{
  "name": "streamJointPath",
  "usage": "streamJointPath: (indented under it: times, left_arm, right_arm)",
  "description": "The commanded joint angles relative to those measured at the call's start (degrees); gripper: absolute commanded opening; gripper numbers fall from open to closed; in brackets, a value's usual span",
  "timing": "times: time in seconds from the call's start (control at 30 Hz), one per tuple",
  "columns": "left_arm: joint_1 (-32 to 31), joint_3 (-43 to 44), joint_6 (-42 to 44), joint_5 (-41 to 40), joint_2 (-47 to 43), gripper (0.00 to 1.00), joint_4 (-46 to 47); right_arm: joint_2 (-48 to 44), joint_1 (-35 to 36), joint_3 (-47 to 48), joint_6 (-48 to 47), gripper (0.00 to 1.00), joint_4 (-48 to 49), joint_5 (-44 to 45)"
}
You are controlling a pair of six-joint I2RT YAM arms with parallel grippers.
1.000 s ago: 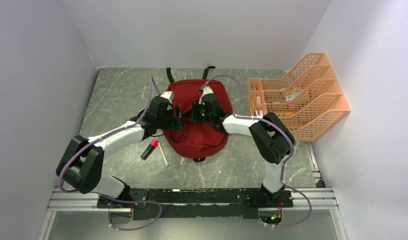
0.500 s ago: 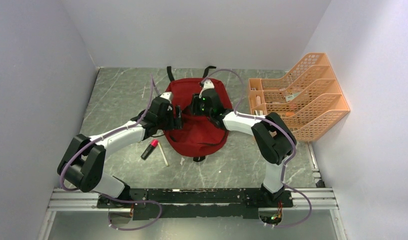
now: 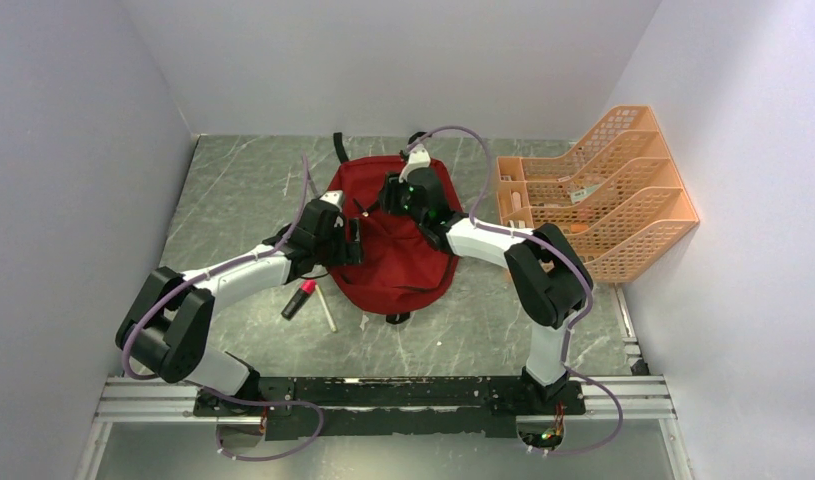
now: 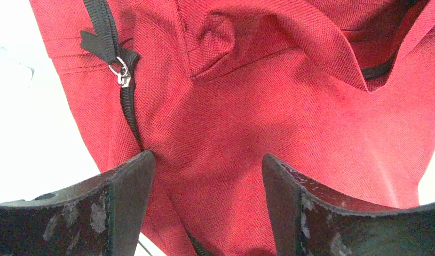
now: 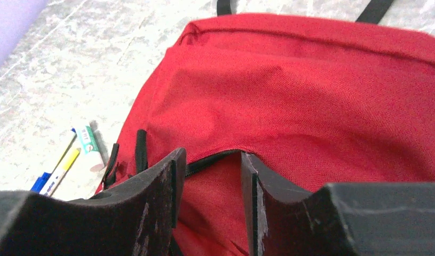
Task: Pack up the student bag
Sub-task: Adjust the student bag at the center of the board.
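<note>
Student bag (image 3: 393,265) lying flat on the table (image 3: 233,190), about the middle, near the orange file organizer (image 3: 593,195) but not touching it. Seemingly spread out zip-side up, presumably to keep the opening within reach of both arms.

Left gripper (image 4: 207,165) down on the bag's left side, jaws wide apart with plain red fabric between them, close to a zipper pull (image 4: 123,77), nothing pinched. Probably parked there to pin the cloth and stop any sliding during a tug from the other side.

Right gripper (image 5: 208,160) over the far half, jaws narrowed to a slim gap straddling the black zip line (image 5: 218,156). Can't tell if actually clamped on it or just poised over it.

Long axis running near-to-far, black straps (image 3: 335,147) pointing at the back wall, opposite end toward the arm bases.

Red marker (image 3: 301,298) and a pale stick (image 3: 325,307) sitting just beside the left edge, not packed yet.
</note>
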Motion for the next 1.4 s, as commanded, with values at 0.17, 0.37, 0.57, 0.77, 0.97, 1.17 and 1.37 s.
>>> streamJointPath:
  times: [0.17,0.37,0.57,0.77,0.97,1.17,1.37]
  left_arm:
    - [0.9,3.2,-2.4,4.8,-0.8,0.77,4.9]
    - [1.5,7.5,-3.0,3.0,3.2,0.78,3.4]
    - [1.8,8.2,-6.1,3.8,2.8,0.79,9.3]
    - [1.8,10.8,-6.2,2.4,5.9,0.79,9.6]
    - [1.6,12.6,-5.6,-0.2,12.7,0.79,6.9]
    - [1.6,12.3,-4.9,-2.6,15.8,0.79,5.4]
    - [1.6,12.1,-4.4,-2.4,15.9,0.79,5.6]
  right_arm:
    - [-0.9,-0.7,-0.4,-5.6,0.46,6.4,-1.5]
    - [-0.9,-2.4,1.4,-14.0,0.46,-0.5,-10.8]
    - [0.1,-6.0,2.6,-13.5,0.46,-3.9,-18.3]
    - [0.6,-7.0,2.5,-11.8,0.45,-3.2,-21.4]
    - [-0.1,-7.0,3.1,-11.5,0.46,-4.0,-24.0]
    - [-3.9,-7.1,3.0,-19.5,0.47,-9.2,-28.2]
    - [-7.9,-7.2,-1.3,-35.4,0.56,-8.3,-22.6]
